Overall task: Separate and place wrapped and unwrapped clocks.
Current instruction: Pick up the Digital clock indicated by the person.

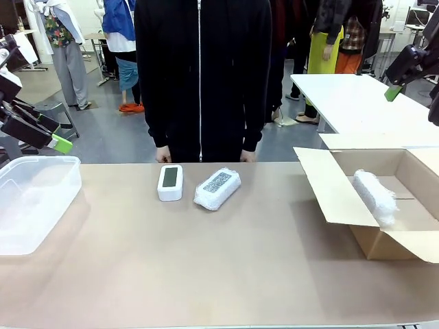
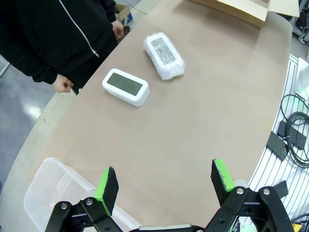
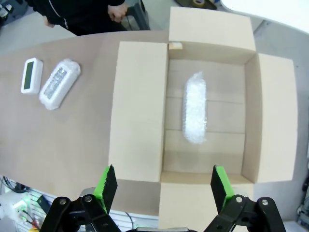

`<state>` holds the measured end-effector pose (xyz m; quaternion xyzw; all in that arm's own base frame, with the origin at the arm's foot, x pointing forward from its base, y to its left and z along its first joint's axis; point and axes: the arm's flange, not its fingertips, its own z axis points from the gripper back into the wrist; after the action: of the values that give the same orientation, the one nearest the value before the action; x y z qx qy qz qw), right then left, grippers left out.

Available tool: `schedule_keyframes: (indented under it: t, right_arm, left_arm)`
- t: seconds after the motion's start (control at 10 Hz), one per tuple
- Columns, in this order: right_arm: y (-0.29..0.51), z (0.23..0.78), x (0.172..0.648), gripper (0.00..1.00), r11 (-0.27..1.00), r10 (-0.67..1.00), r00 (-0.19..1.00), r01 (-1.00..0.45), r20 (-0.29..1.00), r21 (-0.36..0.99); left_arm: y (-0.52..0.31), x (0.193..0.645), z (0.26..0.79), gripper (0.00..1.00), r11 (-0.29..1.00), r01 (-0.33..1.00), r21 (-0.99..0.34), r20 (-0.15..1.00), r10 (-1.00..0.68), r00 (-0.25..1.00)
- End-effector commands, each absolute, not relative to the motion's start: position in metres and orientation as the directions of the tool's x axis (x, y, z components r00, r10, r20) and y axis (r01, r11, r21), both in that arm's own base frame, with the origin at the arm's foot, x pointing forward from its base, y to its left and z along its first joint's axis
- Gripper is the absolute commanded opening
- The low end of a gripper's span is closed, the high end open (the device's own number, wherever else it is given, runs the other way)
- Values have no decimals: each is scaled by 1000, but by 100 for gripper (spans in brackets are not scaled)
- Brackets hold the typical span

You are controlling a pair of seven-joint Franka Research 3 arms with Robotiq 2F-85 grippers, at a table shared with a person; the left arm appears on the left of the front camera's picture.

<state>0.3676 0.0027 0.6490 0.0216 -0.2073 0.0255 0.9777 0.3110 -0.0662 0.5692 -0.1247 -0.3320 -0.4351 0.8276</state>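
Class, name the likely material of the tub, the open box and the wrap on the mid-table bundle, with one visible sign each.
Tub: clear, glossy plastic, probably; the table shows through its walls.
Box: brown matte cardboard; thin flaps folded outward.
Bundle: bubble wrap, seemingly; whitish, crinkled, translucent film with a dark face showing through.

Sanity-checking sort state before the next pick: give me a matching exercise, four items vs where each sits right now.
1 bare clock
2 dark-faced wrapped clock
3 all-white wrapped bundle
4 clear bin

A inside the cardboard box
B left end of the table
C mid-table, on the cardboard box side
D mid-table, on the clear bin side

Pairs: 1-D, 2-C, 3-A, 4-B
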Motion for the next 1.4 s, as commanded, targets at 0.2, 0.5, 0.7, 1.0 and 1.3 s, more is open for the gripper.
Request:
schedule_keyframes:
  t: [0.2, 0.5, 0.7, 1.0, 1.3]
  right_arm:
    - [1, 648, 367, 100, 997, 48, 908, -69, 417, 36]
    - [1, 648, 367, 100, 997, 48, 908, -69, 417, 36]
    - [1, 648, 367, 100, 997, 48, 908, -69, 417, 36]
    - [41, 654, 372, 100, 957, 238, 857, -287, 457, 40]
    - [153, 643, 342, 100, 722, 563, 606, -692, 562, 24]
  left_arm:
    - [-66, 312, 568, 100, 587, 806, 77, 669, -630, 395]
    - [-66, 312, 568, 100, 587, 806, 77, 669, -630, 395]
    - [-66, 312, 568, 100, 587, 806, 77, 669, -630, 395]
    - [-66, 312, 568, 100, 587, 806, 77, 669, -630, 395]
    - [-66, 312, 568, 100, 587, 806, 77, 669, -630, 395]
